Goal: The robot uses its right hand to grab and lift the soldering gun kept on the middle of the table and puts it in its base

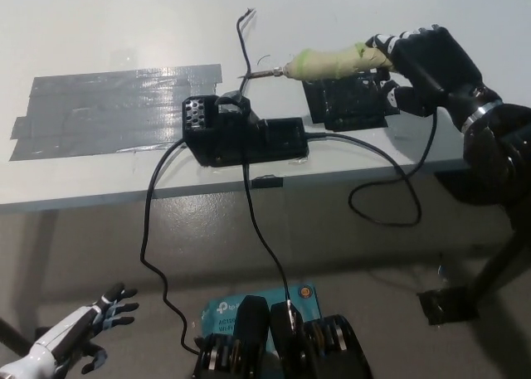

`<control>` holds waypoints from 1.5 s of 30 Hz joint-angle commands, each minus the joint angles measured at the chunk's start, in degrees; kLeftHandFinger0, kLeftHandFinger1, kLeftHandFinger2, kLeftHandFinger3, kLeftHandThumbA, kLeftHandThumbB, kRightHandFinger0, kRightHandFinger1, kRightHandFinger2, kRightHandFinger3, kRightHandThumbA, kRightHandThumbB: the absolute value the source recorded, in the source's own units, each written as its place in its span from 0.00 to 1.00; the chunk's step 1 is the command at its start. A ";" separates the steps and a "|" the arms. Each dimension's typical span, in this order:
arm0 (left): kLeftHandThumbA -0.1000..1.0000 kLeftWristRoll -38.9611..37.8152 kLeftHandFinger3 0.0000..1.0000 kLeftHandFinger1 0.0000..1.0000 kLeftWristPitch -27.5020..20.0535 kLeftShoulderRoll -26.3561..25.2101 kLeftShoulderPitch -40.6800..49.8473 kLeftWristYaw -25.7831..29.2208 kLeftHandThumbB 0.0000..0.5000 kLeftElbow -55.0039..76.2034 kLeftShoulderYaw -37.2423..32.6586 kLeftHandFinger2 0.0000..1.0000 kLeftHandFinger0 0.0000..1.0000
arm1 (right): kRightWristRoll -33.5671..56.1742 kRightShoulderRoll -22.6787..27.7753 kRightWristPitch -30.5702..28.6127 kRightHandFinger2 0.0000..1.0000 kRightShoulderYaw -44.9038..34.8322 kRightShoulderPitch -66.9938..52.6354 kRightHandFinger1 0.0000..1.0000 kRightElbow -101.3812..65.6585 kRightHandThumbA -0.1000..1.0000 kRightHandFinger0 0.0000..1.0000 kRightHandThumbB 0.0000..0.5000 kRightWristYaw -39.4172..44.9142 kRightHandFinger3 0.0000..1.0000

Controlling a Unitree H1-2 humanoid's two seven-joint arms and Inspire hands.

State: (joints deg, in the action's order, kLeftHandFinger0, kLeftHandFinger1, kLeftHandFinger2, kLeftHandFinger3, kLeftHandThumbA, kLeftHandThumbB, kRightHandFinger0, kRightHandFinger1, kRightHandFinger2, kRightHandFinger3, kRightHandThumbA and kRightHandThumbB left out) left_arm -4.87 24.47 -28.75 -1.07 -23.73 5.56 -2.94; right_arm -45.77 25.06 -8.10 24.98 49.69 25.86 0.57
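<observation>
table (99, 31): you see a smooth, matt white top with a straight front edge running across the picture.
tape patch (116, 109): a wide, shiny grey rectangle of overlapped strips, wrinkled, stuck flat near the table's left front edge.
right hand (423, 60): black, glossy and jointed, over the table's right front area; its fingers are wrapped around the rear of the soldering gun's handle, holding it.
base (241, 134): a blocky black plastic unit at the middle of the front edge, with a small perforated grey plate on its left end; black cables run off it over the edge.
black pad (344, 105): a dark, rough-looking square just right of the base.
soldering gun (328, 62): you have it lifted above the black pad, lying nearly level; pale yellow-green wrapped handle, thin metal tip pointing left toward a black cable.
left hand (83, 333): white, low beyond the table's front edge, fingers spread, holding nothing.
writing: a teal label below the table shows print too small to read.
</observation>
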 commanded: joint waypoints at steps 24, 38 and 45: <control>1.00 0.16 1.00 0.96 1.27 -1.71 -1.53 -0.65 0.23 1.66 0.13 0.97 0.92 | -2.19 0.71 -4.10 0.32 0.49 0.28 0.00 -2.06 0.00 0.00 0.38 -0.04 0.00; 1.00 0.40 1.00 0.94 -0.52 -1.95 -1.71 -1.16 0.32 0.70 -0.15 0.97 0.90 | -4.81 0.79 -4.12 0.39 1.11 -0.33 0.00 0.43 0.00 0.00 0.00 -1.17 0.00; 1.00 0.87 1.00 0.95 0.71 -2.22 -1.35 -1.19 0.26 2.46 -0.51 0.97 0.91 | -6.70 0.53 -2.71 0.45 2.53 -0.30 0.04 -0.81 0.00 0.00 0.09 0.94 0.05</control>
State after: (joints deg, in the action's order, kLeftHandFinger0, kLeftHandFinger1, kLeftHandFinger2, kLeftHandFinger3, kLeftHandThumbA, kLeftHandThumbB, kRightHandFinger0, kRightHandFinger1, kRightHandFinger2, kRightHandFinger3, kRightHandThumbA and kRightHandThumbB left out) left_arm -4.20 25.49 -29.11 -2.08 -24.05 5.99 -3.47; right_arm -50.40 24.94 -10.78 27.17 47.26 26.22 1.82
